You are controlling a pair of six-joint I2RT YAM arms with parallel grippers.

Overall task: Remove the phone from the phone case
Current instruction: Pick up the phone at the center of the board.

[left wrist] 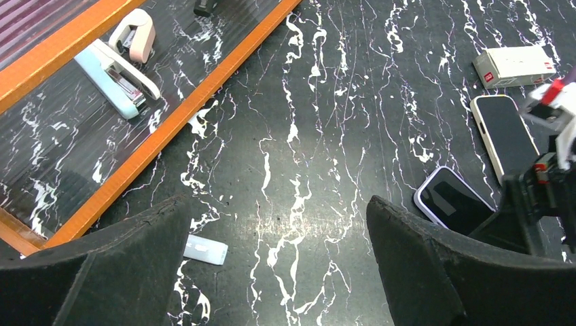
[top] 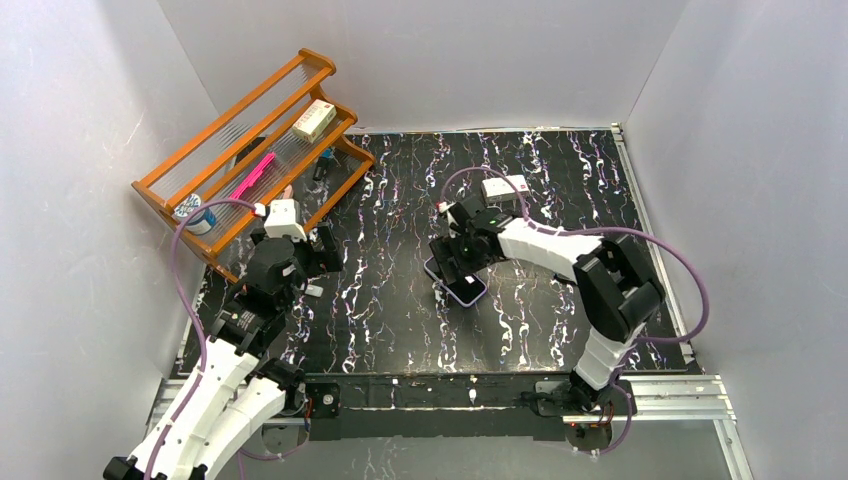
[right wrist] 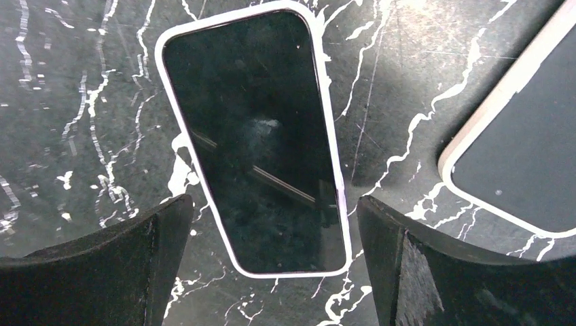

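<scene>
**A:** Start wide. What is on the table (top: 400, 330)?

**B:** Black marbled top, with an orange rack (top: 232, 122) in the far left corner. The left arm (top: 262, 300) sits in front of that rack. The right arm (top: 560, 250) reaches toward the middle.

**A:** And the phone?

**B:** Mid-table, lying flat with its screen up, directly beneath the right gripper (right wrist: 273, 200). The phone (right wrist: 255, 136) is dark, and a pale lilac phone case (right wrist: 292, 274) is wrapped around its edge. As I read it, the phone is still fully seated in the case. A second handset (right wrist: 523, 149) with a cream rim lies just beside it, apart from it, and a white box (left wrist: 514, 66) sits beyond that.

**A:** What about the grippers?

**B:** Both are spread wide and holding nothing. The right one hangs over the phone's lower end with a finger off each long side, not touching it. The left gripper (left wrist: 277, 204) hovers over bare table well away from the phone, with a small white tab (left wrist: 205, 250) near its left finger.

**A:** So which step is this?

**B:** The approach, I'd say. No grasp has been made yet.

**A:** What does the next move need?

**B:** The right gripper should come straight down and line up with the slightly skewed phone, so the fingers close squarely across the case's sides. Peeling the rim off a corner likely needs the left arm brought in too, one gripper pinning while the other pries. The neighbouring handset is close enough to get knocked.
</scene>
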